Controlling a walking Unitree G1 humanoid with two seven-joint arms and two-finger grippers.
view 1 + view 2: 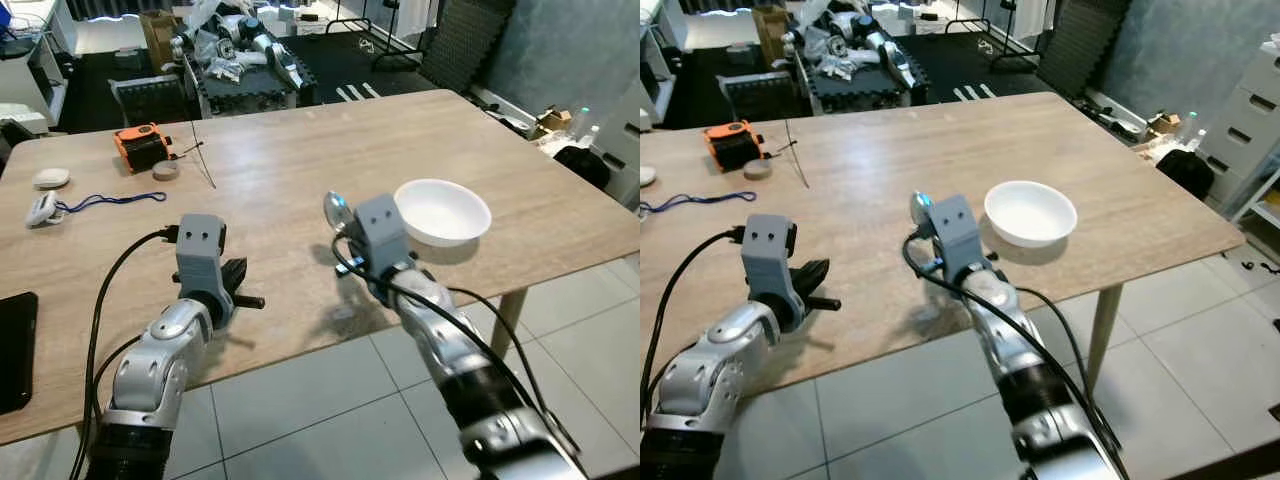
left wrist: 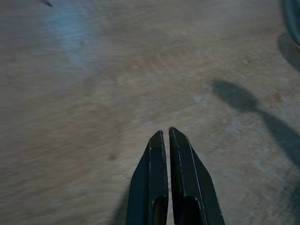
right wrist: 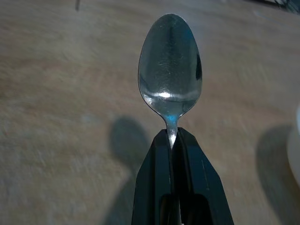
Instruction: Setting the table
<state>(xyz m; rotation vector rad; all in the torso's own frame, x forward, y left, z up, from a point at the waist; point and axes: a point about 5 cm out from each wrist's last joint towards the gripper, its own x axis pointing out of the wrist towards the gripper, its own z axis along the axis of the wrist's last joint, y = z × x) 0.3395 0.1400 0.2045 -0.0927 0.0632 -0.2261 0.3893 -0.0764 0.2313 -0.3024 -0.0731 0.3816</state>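
Note:
My right gripper is shut on the neck of a metal spoon, whose bowl sticks out past the fingertips above the wooden table. In the eye views the spoon is held just left of a white bowl that stands near the table's front right edge. My left gripper is shut with nothing in it, low over the bare table near the front edge.
An orange device, a small round disc, a thin wire, a blue cord and white items lie at the back left. A black tablet sits at the left edge. Beyond the table are cluttered racks and tiled floor.

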